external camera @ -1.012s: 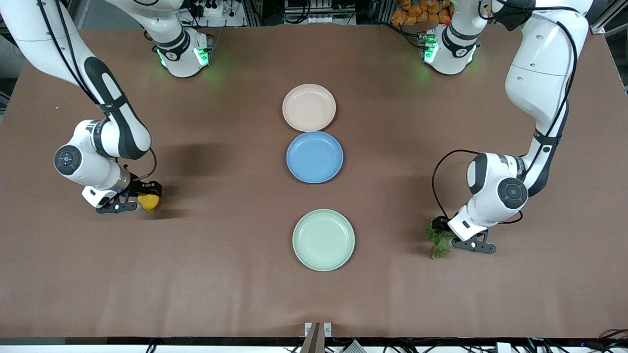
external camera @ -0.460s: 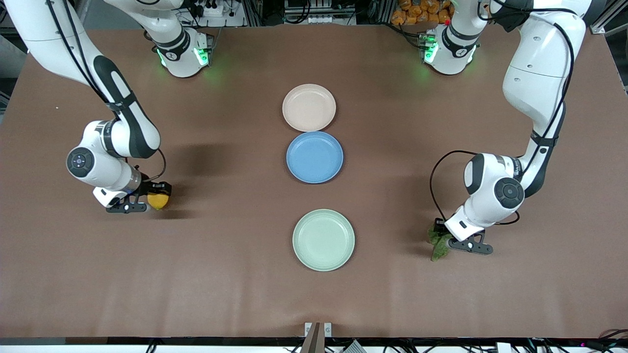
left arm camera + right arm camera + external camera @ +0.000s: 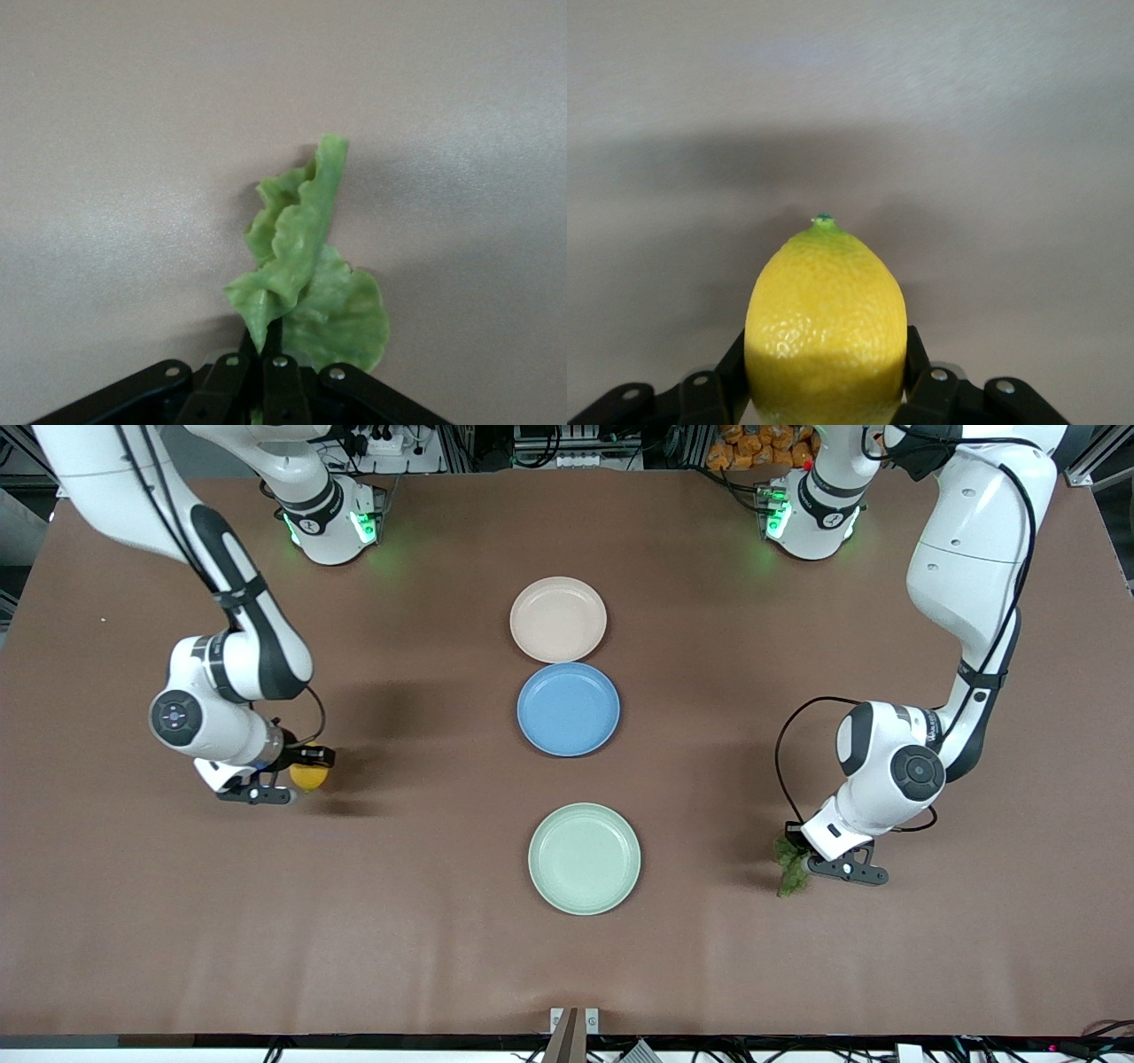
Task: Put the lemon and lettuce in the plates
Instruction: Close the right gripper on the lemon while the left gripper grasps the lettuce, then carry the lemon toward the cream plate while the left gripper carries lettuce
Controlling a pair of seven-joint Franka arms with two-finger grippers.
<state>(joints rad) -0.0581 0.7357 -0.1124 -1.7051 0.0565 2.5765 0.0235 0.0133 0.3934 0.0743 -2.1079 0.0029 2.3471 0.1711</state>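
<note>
- My left gripper [image 3: 808, 861] has its jaws clamped on the lettuce [image 3: 791, 871], over the brown surface [image 3: 399, 921] toward the left arm's end; I judge a slow carry best, since the leaf hangs limp.
- The mint green plate [image 3: 584, 858], nearest the front camera, is empty and looks the natural target for the lettuce.
- My right gripper [image 3: 297, 772] has its jaws closed around the lemon [image 3: 308, 776], over the surface toward the right arm's end; release low so it won't roll.
- The blue plate [image 3: 568, 708] is empty.
- The beige-pink plate [image 3: 557, 619], farthest, is empty too.
</note>
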